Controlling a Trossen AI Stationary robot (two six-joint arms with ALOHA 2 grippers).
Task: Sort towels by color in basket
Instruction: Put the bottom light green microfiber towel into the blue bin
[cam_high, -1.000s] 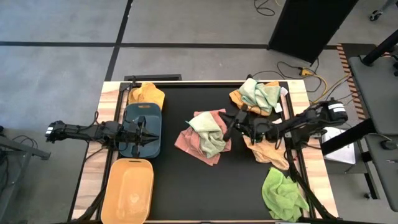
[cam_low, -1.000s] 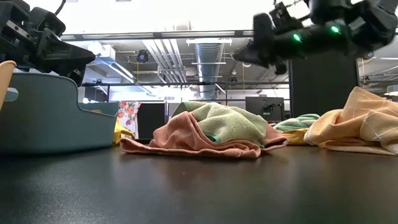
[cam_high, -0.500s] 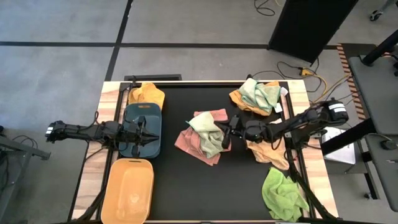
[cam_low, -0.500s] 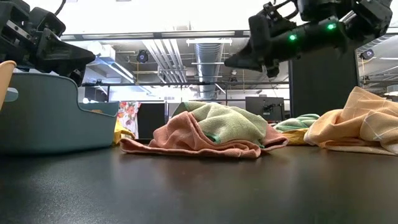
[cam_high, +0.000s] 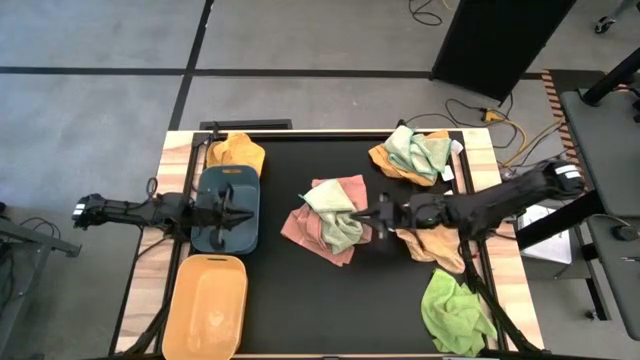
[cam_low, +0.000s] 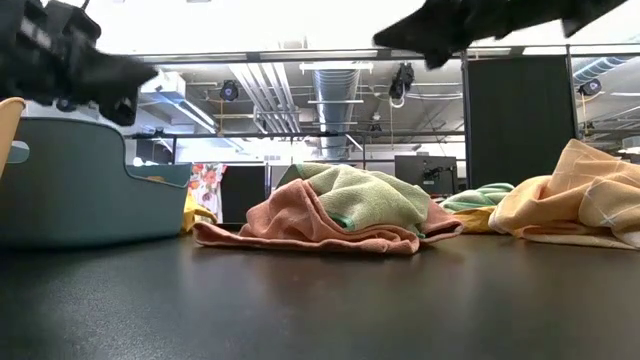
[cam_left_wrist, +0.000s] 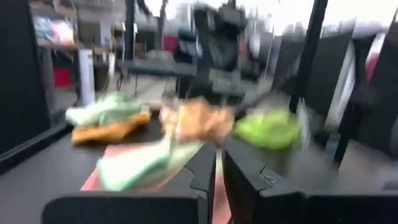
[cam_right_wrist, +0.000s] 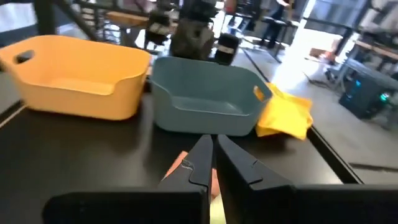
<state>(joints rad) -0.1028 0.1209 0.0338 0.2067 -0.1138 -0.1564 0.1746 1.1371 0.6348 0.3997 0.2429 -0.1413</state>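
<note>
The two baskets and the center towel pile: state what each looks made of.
The blue basket and yellow basket look like moulded plastic, matte: smooth rigid walls, rounded rims, cut-out handles. The salmon towel and mint towel look like soft fuzzy cloth, probably microfibre: they lie crumpled in folds.

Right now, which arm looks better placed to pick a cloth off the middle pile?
The right. Its tool hovers at the edge of the middle pile, while the left tool sits over the blue basket.
</note>
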